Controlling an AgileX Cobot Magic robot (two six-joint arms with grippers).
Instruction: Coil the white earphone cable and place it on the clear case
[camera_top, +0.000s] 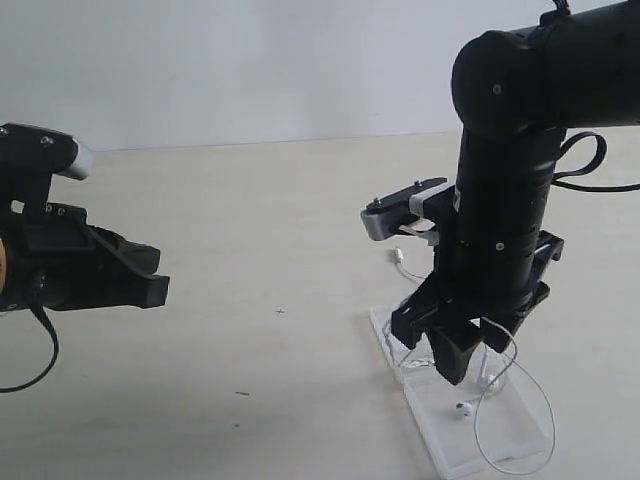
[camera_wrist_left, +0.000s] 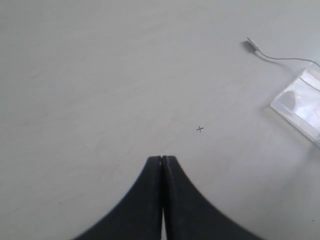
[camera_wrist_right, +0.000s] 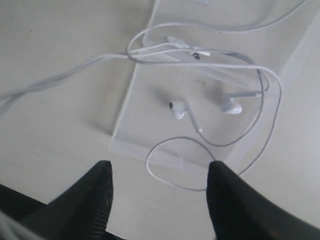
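The clear case (camera_top: 505, 428) lies flat on the table at the right; its corner also shows in the left wrist view (camera_wrist_left: 300, 102). The white earphone cable (camera_top: 520, 380) loops loosely over it, with both earbuds (camera_wrist_right: 179, 110) resting on the plastic (camera_wrist_right: 150, 120) and one loop spilling past the case edge. Its plug (camera_wrist_left: 252, 44) lies on the table beside the case. My right gripper (camera_wrist_right: 159, 170) hovers open just above the case, nothing between its fingers. My left gripper (camera_wrist_left: 162, 159) is shut and empty, far to the left, over bare table.
A small pencilled cross (camera_wrist_left: 200, 129) marks the table (camera_top: 260, 210) between the arms. The right arm's black cable (camera_top: 585, 160) loops beside its wrist. A pale wall rises behind the table's far edge.
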